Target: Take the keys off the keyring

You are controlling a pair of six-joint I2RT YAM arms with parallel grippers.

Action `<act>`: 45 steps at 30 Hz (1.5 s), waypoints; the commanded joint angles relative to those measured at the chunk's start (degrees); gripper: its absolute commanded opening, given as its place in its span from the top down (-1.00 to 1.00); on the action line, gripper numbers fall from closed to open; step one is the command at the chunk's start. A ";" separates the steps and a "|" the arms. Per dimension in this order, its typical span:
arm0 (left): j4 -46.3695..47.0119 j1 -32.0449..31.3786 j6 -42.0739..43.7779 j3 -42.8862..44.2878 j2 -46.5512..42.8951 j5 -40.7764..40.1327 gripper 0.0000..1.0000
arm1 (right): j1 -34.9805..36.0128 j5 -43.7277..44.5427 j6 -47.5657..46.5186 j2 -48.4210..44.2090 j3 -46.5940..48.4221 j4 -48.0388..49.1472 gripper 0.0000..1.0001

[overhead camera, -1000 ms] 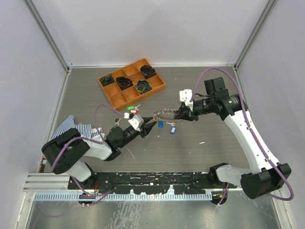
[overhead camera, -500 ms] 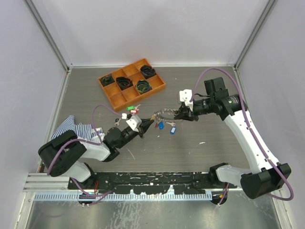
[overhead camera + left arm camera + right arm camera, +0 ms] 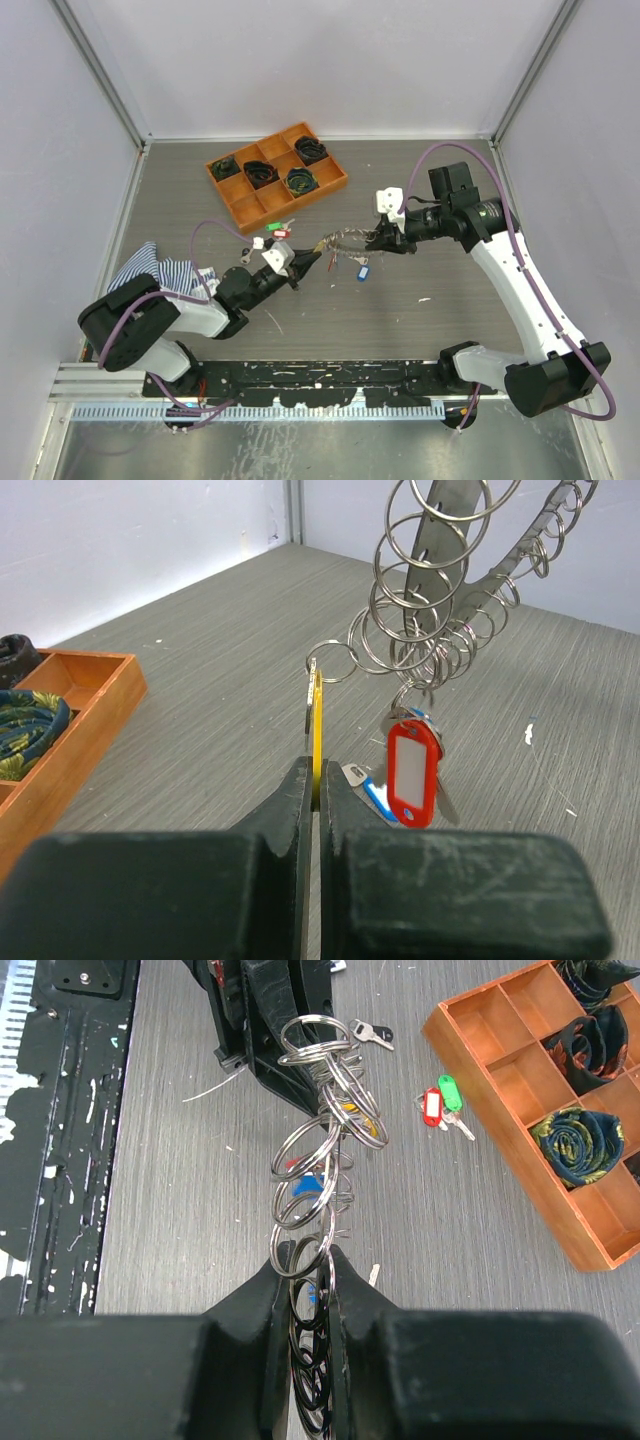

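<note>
The keyring (image 3: 348,240), a bunch of silver wire rings, hangs stretched between my two grippers above the table. My right gripper (image 3: 380,240) is shut on its right end; in the right wrist view the rings (image 3: 318,1160) run out from between my fingers (image 3: 262,1295). My left gripper (image 3: 307,262) is shut on a yellow-tagged key (image 3: 318,725), seen edge-on, whose small ring still links to the bunch (image 3: 430,610). A red-tagged key (image 3: 413,770) hangs from the rings. A blue-tagged key (image 3: 362,271) lies on the table below.
An orange compartment tray (image 3: 340,182) with black coiled bundles stands at the back left. Red- and green-tagged keys (image 3: 438,1102) and a black-tagged key (image 3: 258,242) lie loose near it. A striped cloth (image 3: 155,268) lies at the left.
My left gripper has shut on the yellow-tagged key. The right gripper has held still.
</note>
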 commanded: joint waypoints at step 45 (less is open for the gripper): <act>4.60 0.40 -2.47 5.49 4.59 1.07 0.55 | -0.11 -4.35 -0.39 -0.08 0.34 1.47 0.98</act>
